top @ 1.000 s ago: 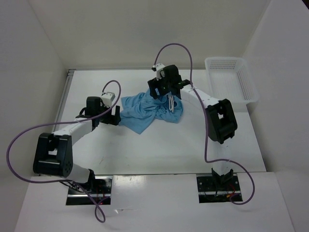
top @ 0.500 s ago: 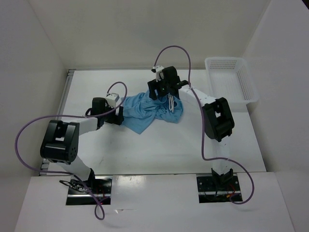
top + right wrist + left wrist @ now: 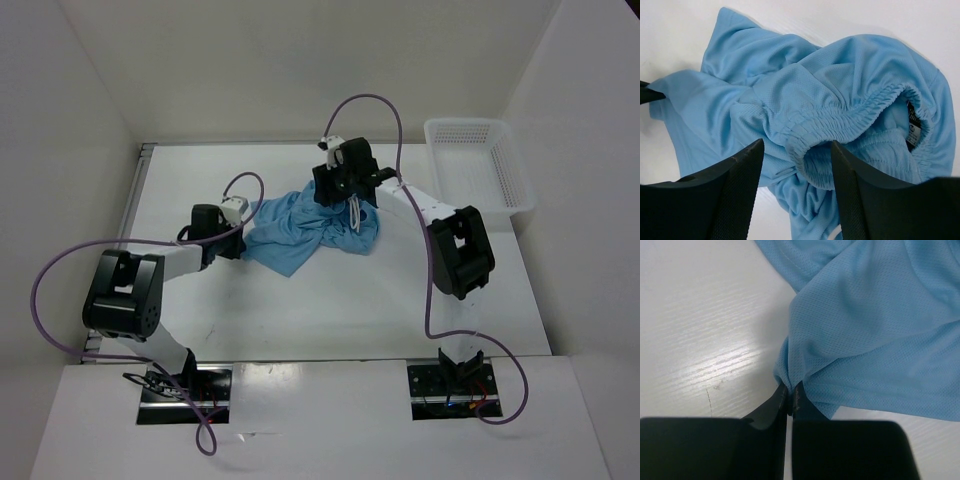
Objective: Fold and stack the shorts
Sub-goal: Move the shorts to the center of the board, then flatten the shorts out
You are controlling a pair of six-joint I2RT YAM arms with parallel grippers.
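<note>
On white table (image 3: 300,310), white-walled, left hand (image 3: 790,390) pinches shorts (image 3: 875,315), right hand (image 3: 796,145) open astride waistband (image 3: 850,120).

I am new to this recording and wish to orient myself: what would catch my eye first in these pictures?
Crumpled sky-blue shorts lie mid-table. The left gripper is shut on their left edge, while the right gripper stands open over the gathered waistband. A white mesh basket sits at the far right.
</note>
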